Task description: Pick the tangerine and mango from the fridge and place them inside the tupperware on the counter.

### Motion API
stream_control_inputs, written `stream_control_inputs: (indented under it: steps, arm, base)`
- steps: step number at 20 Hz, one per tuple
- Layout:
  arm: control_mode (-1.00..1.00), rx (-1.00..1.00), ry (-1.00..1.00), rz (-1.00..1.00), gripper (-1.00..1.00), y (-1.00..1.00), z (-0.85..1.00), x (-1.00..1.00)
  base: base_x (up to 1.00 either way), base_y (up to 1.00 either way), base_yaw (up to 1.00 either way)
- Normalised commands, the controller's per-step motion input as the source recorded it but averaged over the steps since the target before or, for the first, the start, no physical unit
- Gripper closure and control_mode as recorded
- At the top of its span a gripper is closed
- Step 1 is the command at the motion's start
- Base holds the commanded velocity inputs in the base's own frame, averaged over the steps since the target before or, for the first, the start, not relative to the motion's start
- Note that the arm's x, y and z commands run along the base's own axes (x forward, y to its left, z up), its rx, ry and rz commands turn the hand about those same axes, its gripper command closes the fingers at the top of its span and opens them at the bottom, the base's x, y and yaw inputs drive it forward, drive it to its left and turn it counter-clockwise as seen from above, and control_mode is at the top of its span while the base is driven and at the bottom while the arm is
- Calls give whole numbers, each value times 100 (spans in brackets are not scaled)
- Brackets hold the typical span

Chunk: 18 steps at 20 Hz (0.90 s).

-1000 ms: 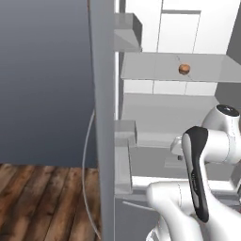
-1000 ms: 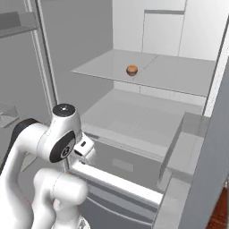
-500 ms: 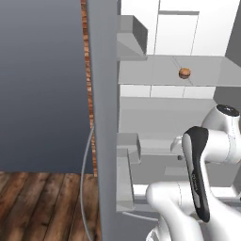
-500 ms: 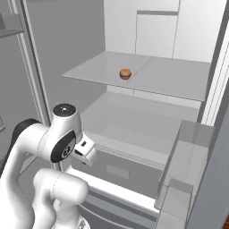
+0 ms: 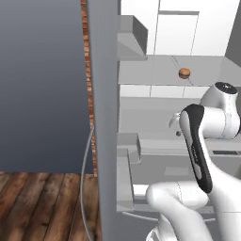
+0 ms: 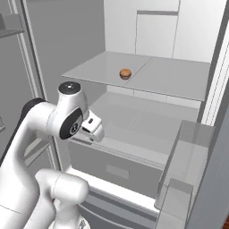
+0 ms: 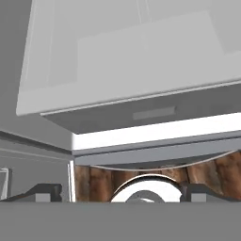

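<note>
the fridge (image 6: 188,40) stands open in front of me. the mango (image 6: 125,74) sits alone on the fridge's grey shelf (image 6: 179,80), toward its middle. my gripper (image 6: 95,129) hangs lower, over the fridge's bottom drawer (image 7: 141,115), well apart from the mango; i cannot tell how wide its jaws stand. wooden floor (image 5: 42,202) lies beside the fridge door (image 5: 102,117).

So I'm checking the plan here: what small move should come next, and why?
Probably raise the tool toward the upper shelf. The mango sits there in the open fridge, untouched, while the hand view looks down at the bottom drawer and the floor, with nothing between the fingers.
</note>
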Motion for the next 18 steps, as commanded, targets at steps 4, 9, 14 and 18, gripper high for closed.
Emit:
stream_control_inputs:
  steps: [4,9,14,18]
  arm:
    - [-100,-15,-18,0,-100,-23,86,37]
    - [-100,-3,-2,0,-100,-29,74,59]
    - [-100,-10,-1,0,-100,-31,54,65]
    - [-100,-7,0,0,-100,-23,34,64]
  base:
    - [0,0,0]
    - [0,0,0]
    - [0,0,0]
    - [0,0,0]
